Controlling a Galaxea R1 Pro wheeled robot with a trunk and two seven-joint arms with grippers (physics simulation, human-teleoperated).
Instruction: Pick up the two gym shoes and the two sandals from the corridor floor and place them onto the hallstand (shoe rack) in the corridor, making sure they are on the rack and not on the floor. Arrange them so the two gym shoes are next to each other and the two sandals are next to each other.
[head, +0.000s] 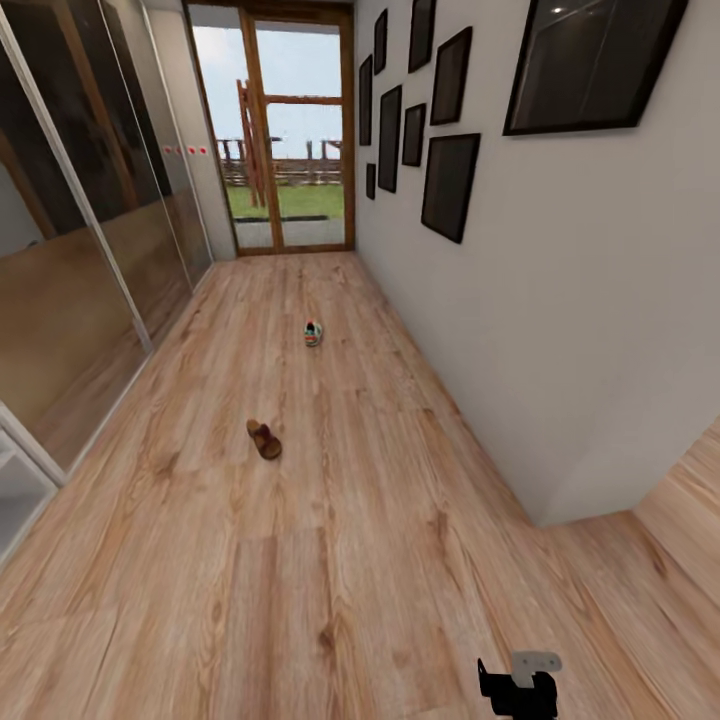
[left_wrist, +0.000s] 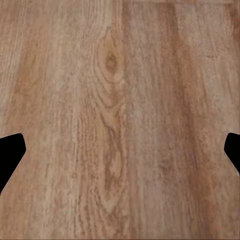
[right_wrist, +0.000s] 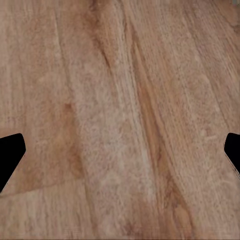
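Observation:
A brown sandal (head: 264, 439) lies on the corridor floor (head: 330, 560) in the middle distance of the head view. Farther down the corridor sits a white gym shoe (head: 313, 333) with green and red-orange marks. What looks like the hallstand is partly in view at the lower left edge; the other shoe and the other sandal are out of view. My left gripper (left_wrist: 120, 155) is open, its dark fingertips (left_wrist: 10, 155) wide apart over bare planks. My right gripper (right_wrist: 120, 155) is open in the same way, with nothing between its fingers (right_wrist: 11, 155). A black and grey part of my right arm (head: 520, 685) shows low in the head view.
A white wall (head: 560, 330) with dark picture frames (head: 450, 185) runs along the right and ends at a corner (head: 540, 520). Glass sliding panels (head: 90, 250) line the left. A glazed door (head: 285, 130) closes the far end.

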